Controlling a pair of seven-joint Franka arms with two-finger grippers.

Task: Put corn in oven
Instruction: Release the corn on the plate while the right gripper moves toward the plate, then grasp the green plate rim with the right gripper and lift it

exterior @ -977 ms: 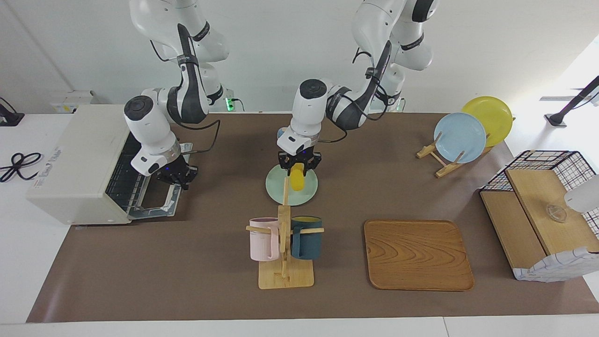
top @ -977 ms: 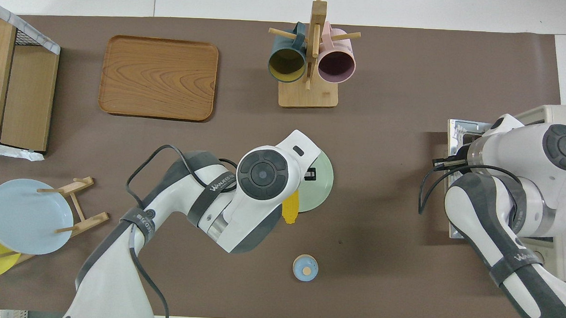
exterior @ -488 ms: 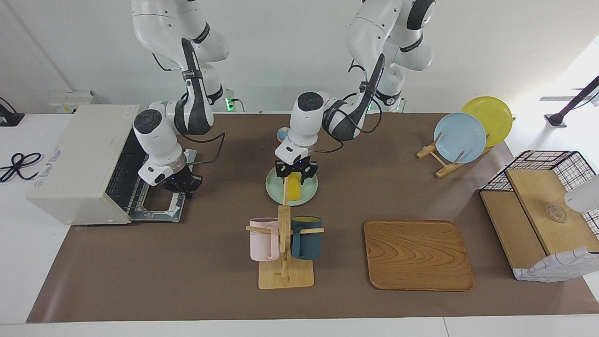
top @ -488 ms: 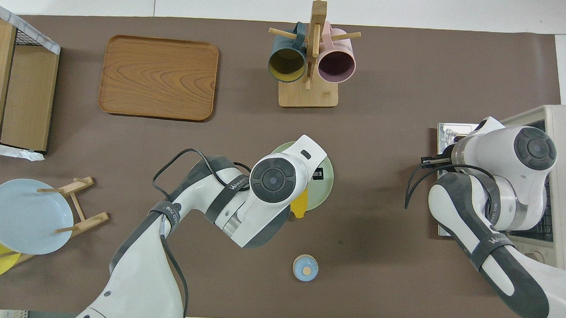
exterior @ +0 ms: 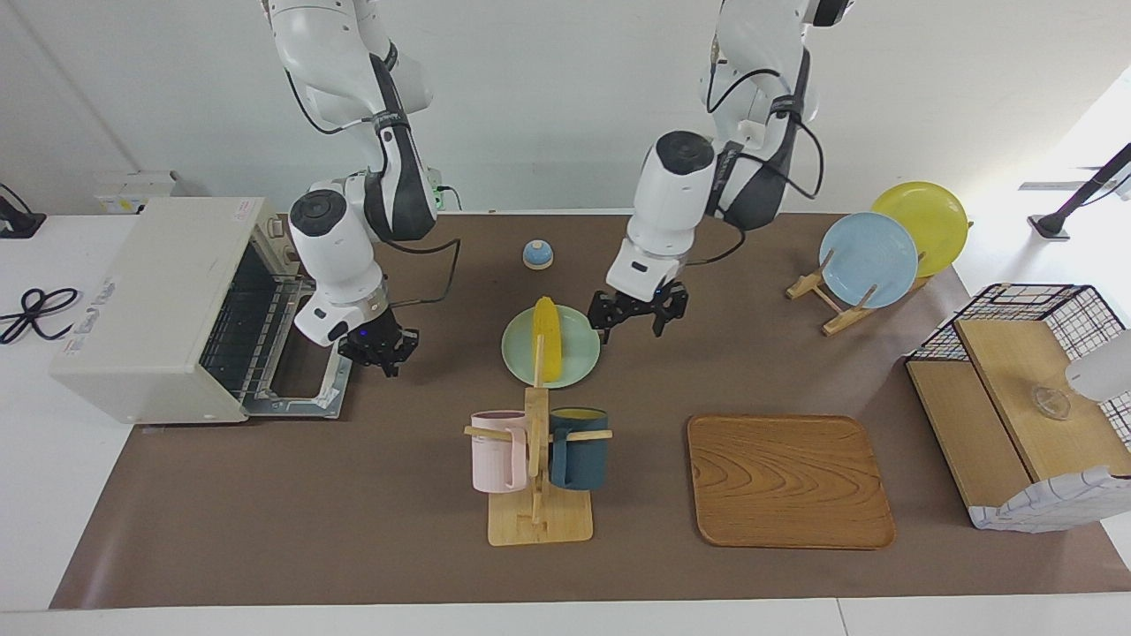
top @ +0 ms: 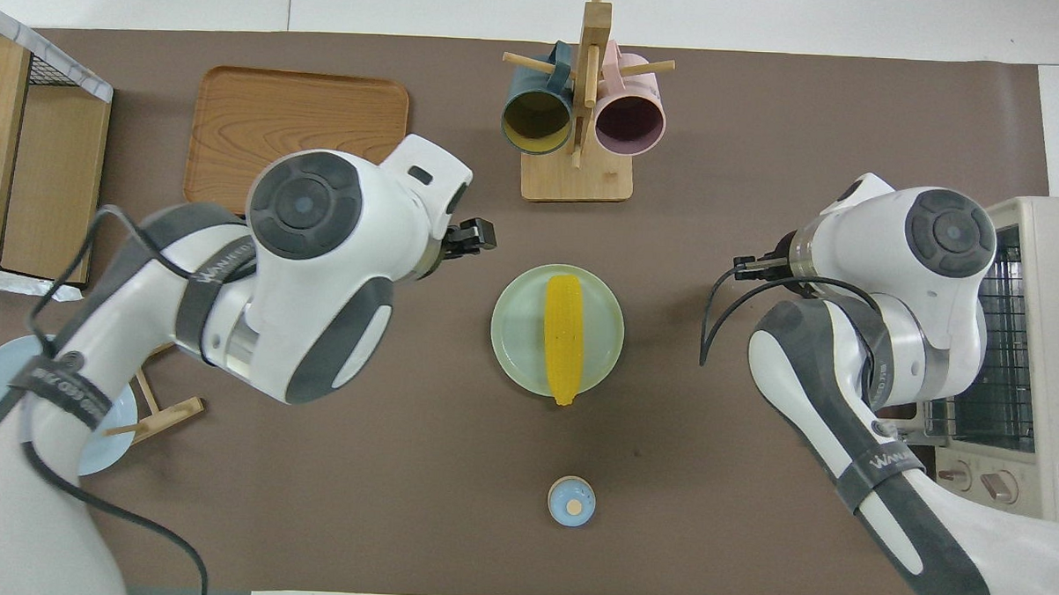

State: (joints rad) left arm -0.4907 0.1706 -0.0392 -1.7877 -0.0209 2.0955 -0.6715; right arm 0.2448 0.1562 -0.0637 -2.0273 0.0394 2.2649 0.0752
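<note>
The yellow corn (exterior: 546,339) lies lengthwise on a pale green plate (exterior: 579,358) in the middle of the table; it also shows in the overhead view (top: 563,338). The cream-white oven (exterior: 146,296) stands at the right arm's end with its door (exterior: 300,393) dropped open and the wire rack showing. My left gripper (exterior: 636,320) is open and empty, raised just beside the plate toward the left arm's end. My right gripper (exterior: 380,352) hangs over the table between the oven door and the plate, holding nothing.
A wooden mug rack (exterior: 536,495) with a pink and a dark teal mug stands farther from the robots than the plate. A wooden tray (exterior: 789,481), a small blue knob-like object (exterior: 537,254), a plate stand (exterior: 870,258) and a wire shelf (exterior: 1016,397) are also there.
My left gripper let go of the corn, which now lies fully on the plate, and rose away toward the left arm's end. My right gripper moved from the oven door toward the plate.
</note>
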